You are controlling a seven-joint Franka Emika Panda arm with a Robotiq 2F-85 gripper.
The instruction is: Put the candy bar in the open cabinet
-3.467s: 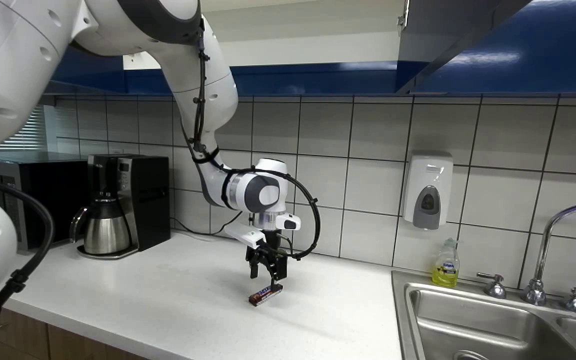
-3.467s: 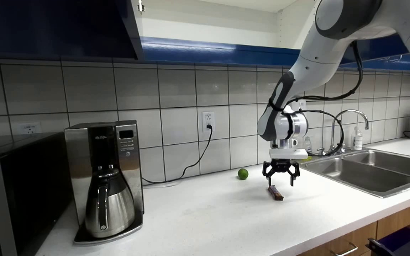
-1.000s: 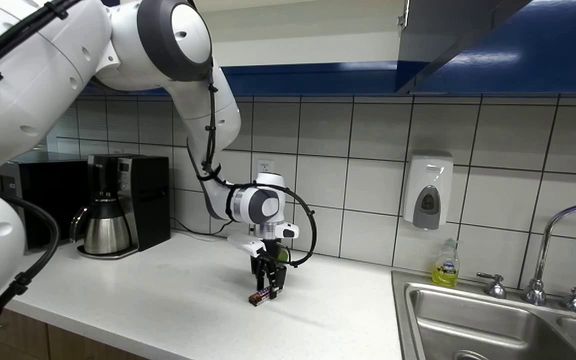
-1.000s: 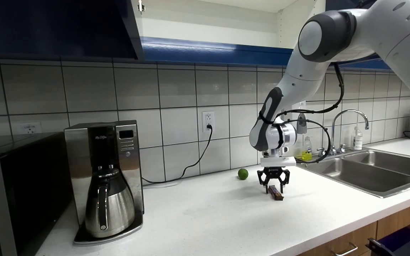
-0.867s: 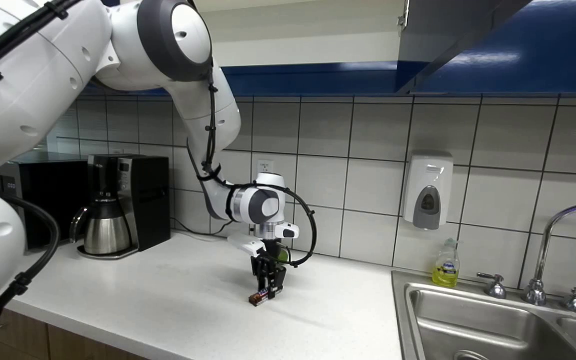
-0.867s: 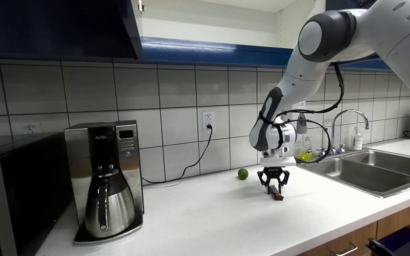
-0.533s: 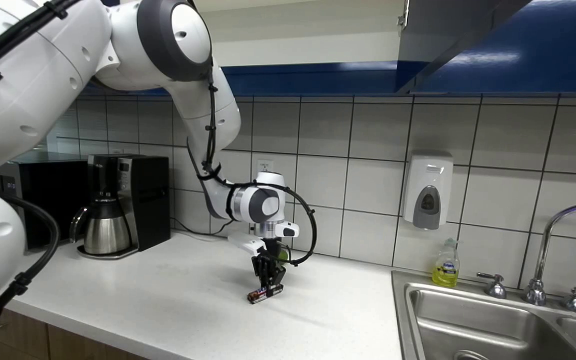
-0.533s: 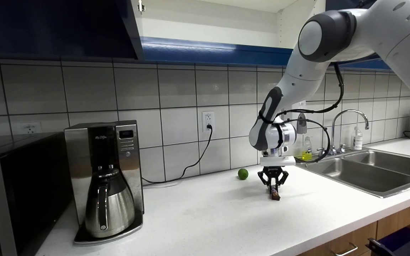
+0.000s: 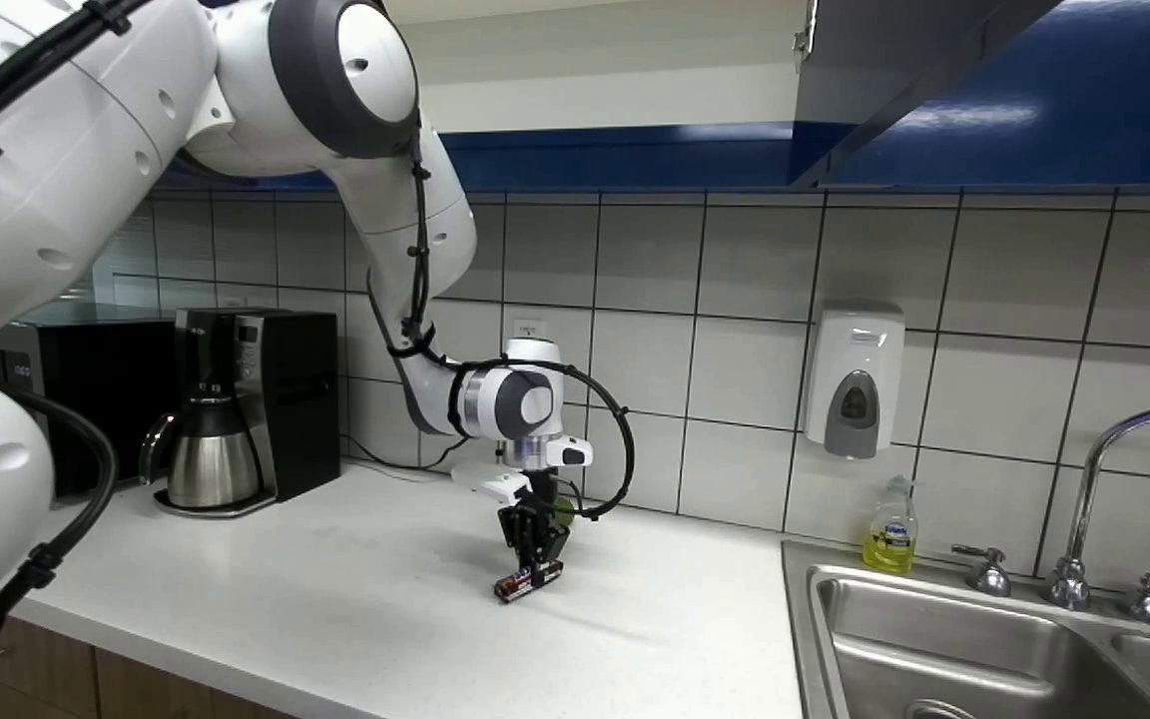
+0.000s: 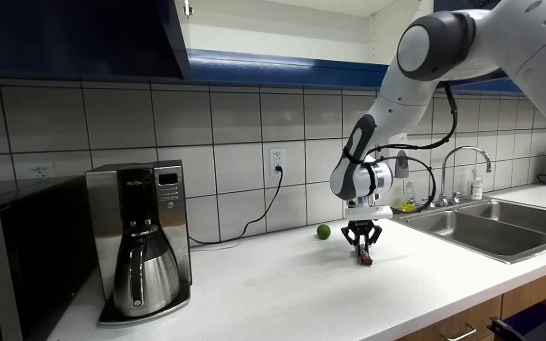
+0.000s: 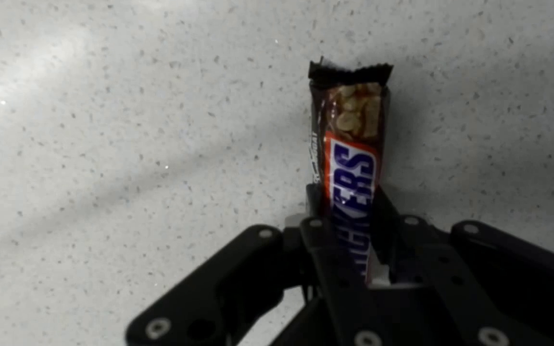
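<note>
The candy bar [image 11: 354, 113], in a brown wrapper with a blue, white and red label, is pinched between the two fingers of my gripper [image 11: 346, 204]. Its far end sticks out past the fingertips, and the near end is partly hidden behind the fingers. In both exterior views the candy bar [image 9: 513, 588] [image 10: 366, 259] is low at the countertop under the gripper [image 9: 534, 576] [image 10: 361, 250]; whether it still touches the surface I cannot tell. High above on the wall is the open cabinet [image 9: 615, 95] [image 10: 277, 35], white inside with a blue lower edge.
A green ball [image 10: 323, 231] lies near the tiled wall, behind the gripper. The coffee maker [image 10: 139, 237] and microwave [image 10: 26, 265] stand on the counter. Opposite are the sink [image 9: 934, 639] and a soap bottle [image 9: 890, 529]. A raised cabinet door [image 9: 894, 80] flanks the opening.
My gripper has come down over the candy bar and its fingers have shut on it. The bar has turned slightly and shifted a little with the gripper, which has just risen a touch.
</note>
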